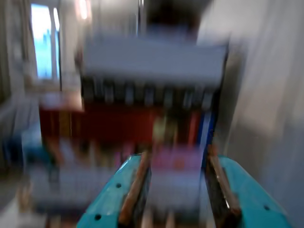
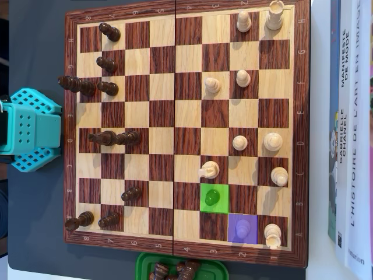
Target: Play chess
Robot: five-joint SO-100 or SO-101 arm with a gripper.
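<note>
In the overhead view a wooden chessboard (image 2: 186,131) carries dark pieces (image 2: 108,137) on its left side and light pieces (image 2: 240,142) on its right. One square is tinted green (image 2: 213,197) with a piece on it. A square diagonally below it is tinted purple (image 2: 242,227) and seems to hold a faint piece. The teal arm (image 2: 29,128) sits off the board's left edge. The wrist view is heavily blurred. My gripper (image 1: 176,164) shows there as two teal jaws standing apart, with nothing visible between them, raised and facing the room.
A green tray (image 2: 180,269) with captured dark pieces lies below the board's bottom edge. Books (image 2: 349,128) lie along the right side. In the wrist view I make out blurred shelves (image 1: 152,71) and a bright window (image 1: 42,42).
</note>
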